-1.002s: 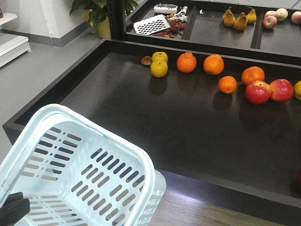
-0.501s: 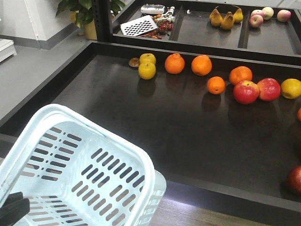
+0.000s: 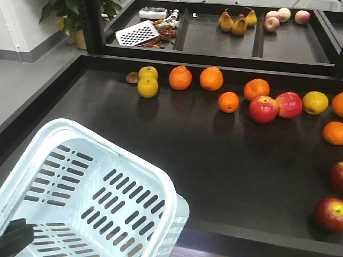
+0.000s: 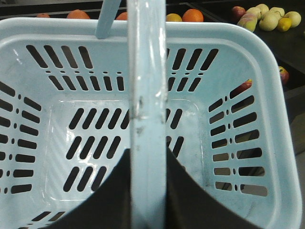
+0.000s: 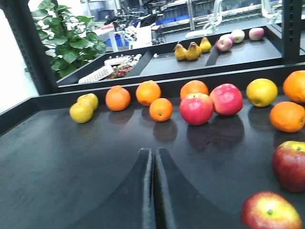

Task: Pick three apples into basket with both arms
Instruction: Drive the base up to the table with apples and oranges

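Nothing is picked yet: the left gripper [image 4: 147, 155] clamps the handle [image 4: 147, 71] of the empty basket [image 3: 115, 143], and the right gripper [image 5: 153, 155] is pressed shut, holding nothing. A dark red apple [image 3: 329, 213] lies well right of the basket, seemingly one of two there. Next, the right jaws must open over it.

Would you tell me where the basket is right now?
The basket is at the lower left of the front view, overlapping the near edge of the dark shelf; the nearest dark red apple lies at lower right.
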Motion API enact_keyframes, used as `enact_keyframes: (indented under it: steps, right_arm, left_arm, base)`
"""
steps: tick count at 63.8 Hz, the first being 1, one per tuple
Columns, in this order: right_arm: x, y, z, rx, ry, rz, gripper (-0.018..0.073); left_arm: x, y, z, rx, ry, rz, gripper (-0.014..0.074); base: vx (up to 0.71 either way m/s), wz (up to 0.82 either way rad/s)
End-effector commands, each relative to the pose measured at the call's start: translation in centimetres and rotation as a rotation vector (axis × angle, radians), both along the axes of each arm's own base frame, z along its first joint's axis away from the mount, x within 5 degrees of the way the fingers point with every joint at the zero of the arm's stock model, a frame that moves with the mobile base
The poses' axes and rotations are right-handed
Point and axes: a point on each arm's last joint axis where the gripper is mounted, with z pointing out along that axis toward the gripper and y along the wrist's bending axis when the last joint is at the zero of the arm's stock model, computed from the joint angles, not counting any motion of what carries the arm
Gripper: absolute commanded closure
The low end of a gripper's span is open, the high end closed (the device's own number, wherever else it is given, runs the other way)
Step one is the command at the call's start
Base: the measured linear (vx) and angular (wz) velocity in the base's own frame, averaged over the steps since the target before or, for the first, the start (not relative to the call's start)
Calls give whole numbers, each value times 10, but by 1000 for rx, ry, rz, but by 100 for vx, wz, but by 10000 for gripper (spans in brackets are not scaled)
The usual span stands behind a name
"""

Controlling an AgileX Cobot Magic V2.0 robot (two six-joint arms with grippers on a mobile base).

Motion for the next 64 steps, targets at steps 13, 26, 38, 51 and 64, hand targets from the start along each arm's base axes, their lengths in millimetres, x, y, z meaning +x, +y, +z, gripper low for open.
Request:
enact_keyframes:
  steps: [13,26,38,51,64]
  right_arm:
    - [0,0,4,-13,-79,1,568]
    - [0,0,4,-13,-79,1,568]
    - [0,0,4,-13,-79,1,568]
    - [0,0,4,-13,-79,1,568]
    - [0,0,4,-13,-79,1,568]
  left_arm:
    - [4,1,18,-87,-72,48,603]
    - [4,1,18,-87,-72,48,603]
    - [4,1,18,-87,-72,48,603]
    - [4,1,18,-87,-72,48,603]
    - [4,1,18,-87,-72,48,603]
  base:
    - [13,-17]
    - [13,-17]
    - [12,-16]
    - [10,-11]
    - [9,-8]
